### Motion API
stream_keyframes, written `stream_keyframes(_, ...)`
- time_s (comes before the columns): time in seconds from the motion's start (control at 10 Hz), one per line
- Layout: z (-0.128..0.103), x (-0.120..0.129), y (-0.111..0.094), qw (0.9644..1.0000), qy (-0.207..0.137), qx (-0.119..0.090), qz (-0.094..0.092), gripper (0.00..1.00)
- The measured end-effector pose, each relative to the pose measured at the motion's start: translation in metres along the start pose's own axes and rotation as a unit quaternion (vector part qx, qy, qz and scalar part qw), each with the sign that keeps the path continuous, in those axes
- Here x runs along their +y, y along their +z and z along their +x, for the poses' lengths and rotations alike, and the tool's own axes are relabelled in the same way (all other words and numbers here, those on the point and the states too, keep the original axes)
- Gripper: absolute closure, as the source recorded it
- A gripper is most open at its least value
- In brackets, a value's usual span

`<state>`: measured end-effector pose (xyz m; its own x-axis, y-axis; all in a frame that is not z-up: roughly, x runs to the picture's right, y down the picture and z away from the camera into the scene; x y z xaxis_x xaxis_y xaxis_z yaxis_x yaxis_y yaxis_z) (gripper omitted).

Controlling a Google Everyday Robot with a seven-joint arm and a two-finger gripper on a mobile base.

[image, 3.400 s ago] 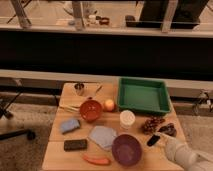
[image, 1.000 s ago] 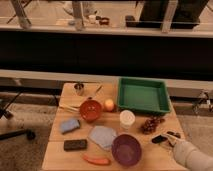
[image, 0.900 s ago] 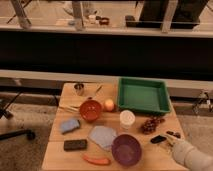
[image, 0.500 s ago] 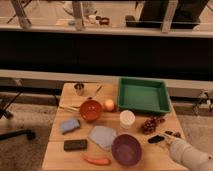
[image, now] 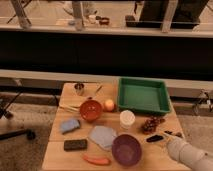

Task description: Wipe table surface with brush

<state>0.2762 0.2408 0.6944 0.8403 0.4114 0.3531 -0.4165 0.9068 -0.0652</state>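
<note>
Compared with a second ago, the arm has drifted back left a touch and now sits at the near right corner. The brush looks like it's in pretty much the same spot.

Biggest first: the table surface [image: 70, 159] is crowded, so any wiping will have to thread between stuff. The green tray [image: 142, 80] is at the far right, with nothing in it that I can see. The purple bowl [image: 114, 146] near the front edge looks empty too. The red bowl [image: 81, 109] left of centre also seems to hold nothing, though I'm less sure. The white cup [image: 127, 118] stands between the two bowls and the tray, and I can't tell what's in it. Same goes for the little metal cup [image: 79, 88] at the far left. The grape bunch [image: 151, 124] lies just near of the tray.

The gripper [image: 170, 142] is just right of the brush, up above the tabletop. It's closed and looks to have hold of the brush.

The brush [image: 155, 138] is held at the fingertips above the wood between the grapes and the purple bowl. My guess is it's light, with a stiff handle and a softer head. I'd keep a firm grip on it, since something that small could easily skid or twist.
</note>
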Motion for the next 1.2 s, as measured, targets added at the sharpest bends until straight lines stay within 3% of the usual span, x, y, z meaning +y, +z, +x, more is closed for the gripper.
stream_keyframes(0.2, -0.005, -0.001, -0.008, 0.9999, 0.002, -0.011, 0.003, 1.00)
stream_keyframes(0.5, -0.017, -0.006, -0.037, 0.9990, 0.002, -0.040, 0.017, 1.00)
stream_keyframes(1.2, -0.039, -0.007, -0.061, 0.9956, 0.005, -0.090, 0.026, 1.00)
